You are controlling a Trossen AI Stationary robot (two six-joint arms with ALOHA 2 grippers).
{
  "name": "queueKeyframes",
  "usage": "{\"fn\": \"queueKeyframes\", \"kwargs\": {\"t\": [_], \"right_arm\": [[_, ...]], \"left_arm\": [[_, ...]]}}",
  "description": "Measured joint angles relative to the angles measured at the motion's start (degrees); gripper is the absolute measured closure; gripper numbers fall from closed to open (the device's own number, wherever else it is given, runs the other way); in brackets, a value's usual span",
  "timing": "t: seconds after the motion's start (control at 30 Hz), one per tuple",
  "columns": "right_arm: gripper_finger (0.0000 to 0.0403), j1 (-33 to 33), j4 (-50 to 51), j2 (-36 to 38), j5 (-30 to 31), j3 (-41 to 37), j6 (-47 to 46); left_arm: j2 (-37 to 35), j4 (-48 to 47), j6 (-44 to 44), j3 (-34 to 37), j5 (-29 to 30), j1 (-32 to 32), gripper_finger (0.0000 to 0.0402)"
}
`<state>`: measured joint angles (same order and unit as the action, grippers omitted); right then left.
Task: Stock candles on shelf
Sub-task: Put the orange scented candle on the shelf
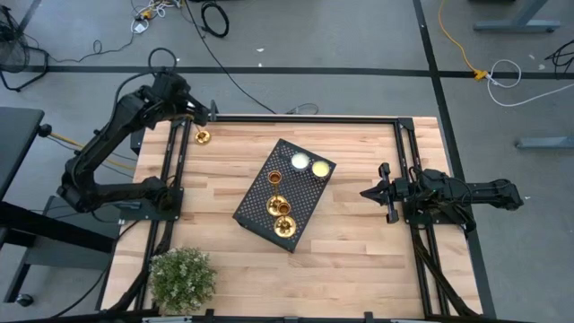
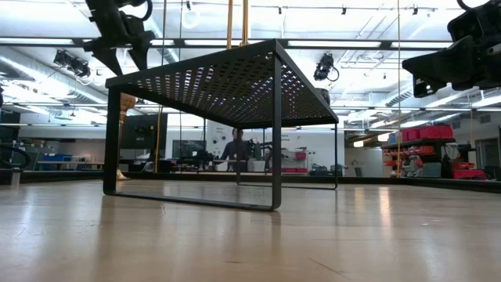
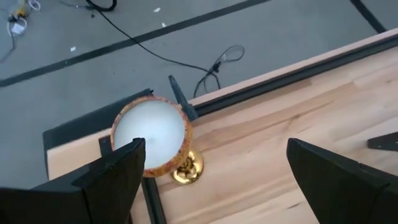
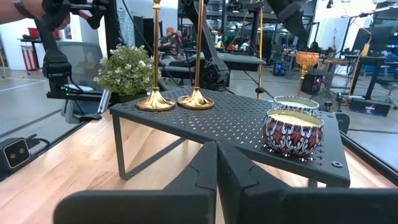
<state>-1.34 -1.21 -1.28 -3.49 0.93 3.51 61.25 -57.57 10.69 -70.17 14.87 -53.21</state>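
1. You are holding the left gripper spread wide and empty, directly above the last gold candlestick, which is standing at the table's 11 o'clock corner, well apart from the shelf.
2. Two more candlesticks are already standing on the black perforated shelf near the table's middle, toward its 6 o'clock end; two jar candles are sitting at its 1 o'clock end.
3. I am judging the candlestick as light, rigid and top-heavy: a small polished brass base, thin stem, broad pale top. The metal is likely slippery, so you are better off closing on the stem just under the top and keeping it upright.
4. The right gripper is waiting fully closed at 3 o'clock, holding nothing.
5. No brand, label or readable writing is showing; one jar only carries a red patterned band.
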Motion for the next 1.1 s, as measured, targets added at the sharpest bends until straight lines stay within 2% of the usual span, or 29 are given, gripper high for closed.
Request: {"fn": "queueKeyframes", "kwargs": {"t": [0.23, 0.57, 0.87, 1.1], "right_arm": [[0.0396, 0.0, 0.0, 0.0, 0.0, 0.0, 0.0], [0.0396, 0.0, 0.0, 0.0, 0.0, 0.0, 0.0], [0.0396, 0.0, 0.0, 0.0, 0.0, 0.0, 0.0], [0.0396, 0.0, 0.0, 0.0, 0.0, 0.0, 0.0]], "left_arm": [[2.6, -4.6, 0.9, -2.9, 0.0, -0.1, 0.0010], [4.0, -6.3, 1.0, -3.1, 2.5, 0.0, 0.0010], [3.9, -7.3, 0.7, -3.4, 0.5, 0.8, 0.0021], [3.5, -12.3, -0.7, -9.7, 3.7, 1.1, 0.0021]]}}
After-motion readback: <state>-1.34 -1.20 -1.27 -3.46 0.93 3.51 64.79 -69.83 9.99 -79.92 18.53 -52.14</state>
